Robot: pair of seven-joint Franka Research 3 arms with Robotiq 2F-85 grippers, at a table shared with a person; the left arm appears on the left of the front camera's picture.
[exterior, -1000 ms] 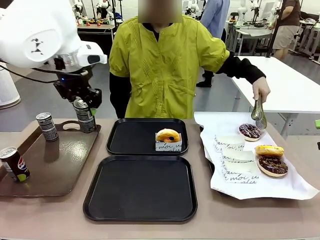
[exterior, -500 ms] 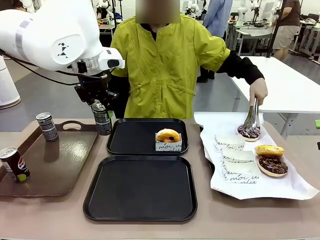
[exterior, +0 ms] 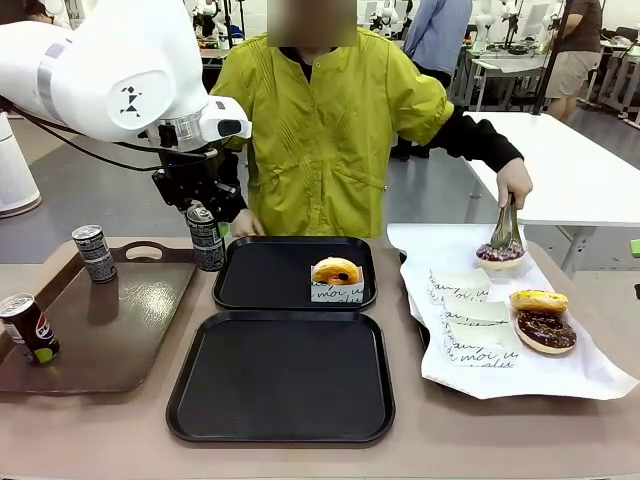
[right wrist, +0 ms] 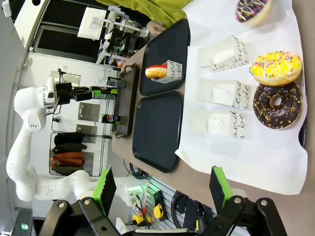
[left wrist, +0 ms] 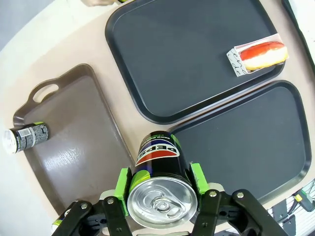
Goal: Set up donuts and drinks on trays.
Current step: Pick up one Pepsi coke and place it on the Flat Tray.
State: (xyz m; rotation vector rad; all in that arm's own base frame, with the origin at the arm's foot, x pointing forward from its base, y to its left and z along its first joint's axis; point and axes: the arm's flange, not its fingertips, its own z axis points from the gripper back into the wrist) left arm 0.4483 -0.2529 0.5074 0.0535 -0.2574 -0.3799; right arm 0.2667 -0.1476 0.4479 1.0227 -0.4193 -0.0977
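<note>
Left jaws clamp dark can (exterior: pixel 207 240) by top, beside far tray (exterior: pixel 265 275); right jaws wide.

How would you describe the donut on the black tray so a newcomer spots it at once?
Mid-table, find the far black tray, nearer the person. In its right half, toward the robot's side, sits the donut, golden-yellow, in a white sleeve with black script. It alone is sleeved and on a tray; the other donuts are bare, by the white paper at the right.
</note>
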